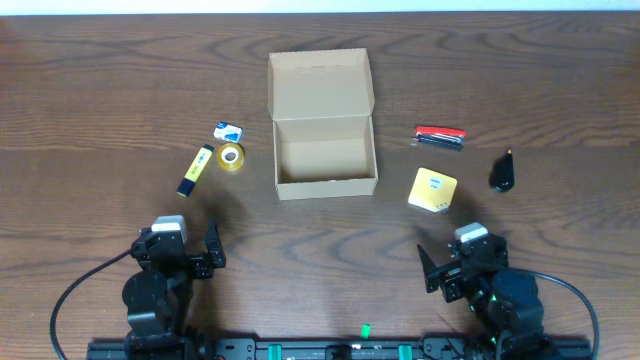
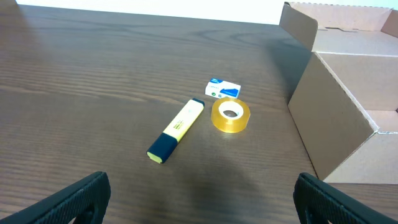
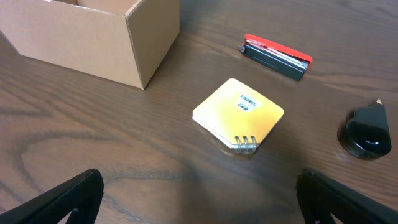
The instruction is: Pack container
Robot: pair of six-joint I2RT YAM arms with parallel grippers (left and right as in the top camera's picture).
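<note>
The container is a tan cardboard box at the table's centre, its flap lid standing open at the back and its inside bare. In the left wrist view the container shows at the right edge, and in the right wrist view the container is at the top left. My left gripper hovers near the front left, open with nothing in it, also seen as the left gripper. At the front right my right gripper is open and holds nothing, shown as the right gripper.
Left of the box lie a yellow highlighter, a tape roll and a small blue-and-white eraser. On its right are a yellow square notepad, a red-and-black stapler and a black object.
</note>
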